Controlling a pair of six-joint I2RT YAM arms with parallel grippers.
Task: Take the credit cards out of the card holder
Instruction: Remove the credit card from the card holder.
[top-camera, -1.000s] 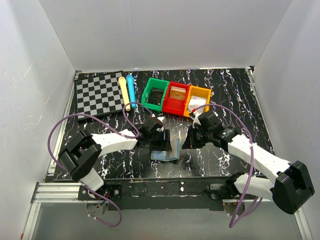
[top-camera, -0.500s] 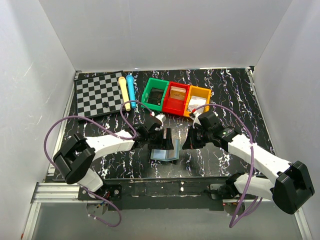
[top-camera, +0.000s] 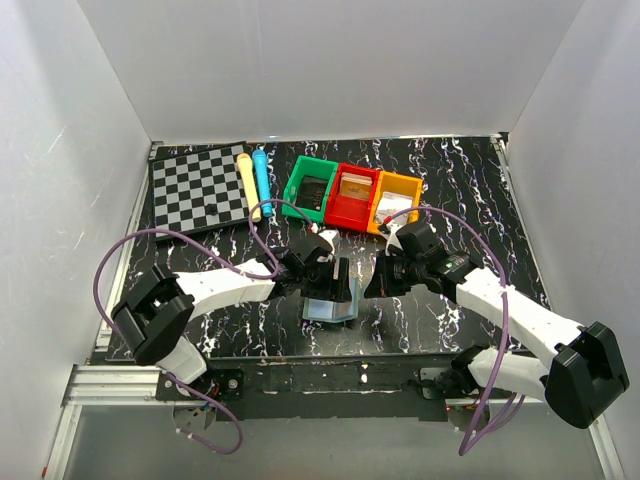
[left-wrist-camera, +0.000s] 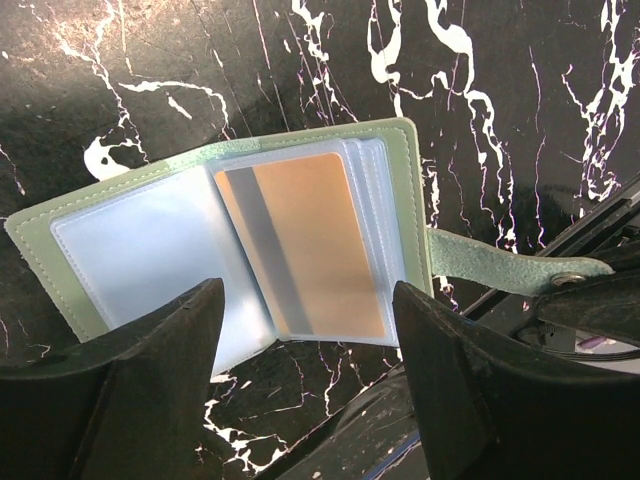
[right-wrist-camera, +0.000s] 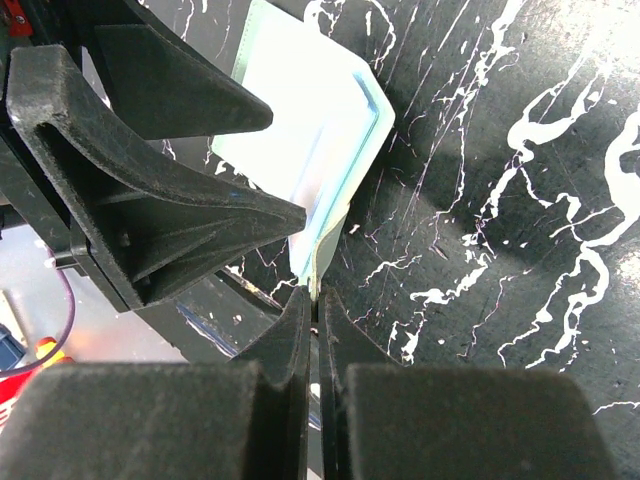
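Observation:
The card holder lies open on the black marbled table, near the front edge. In the left wrist view its pale panels show clear sleeves, with a tan-orange credit card in the right-hand sleeve. My left gripper is open and empty, its jaws straddling the holder's near edge just above it. My right gripper is shut on the holder's teal tab, holding that side up. The holder's lifted panel stands edge-on in the right wrist view.
Green, red and orange bins stand in a row behind the grippers. A checkerboard lies at the back left, with a cream stick and a blue stick beside it. White walls enclose the table.
My left gripper has opened wider, over the open holder. The right gripper and the holder have stayed where they were.

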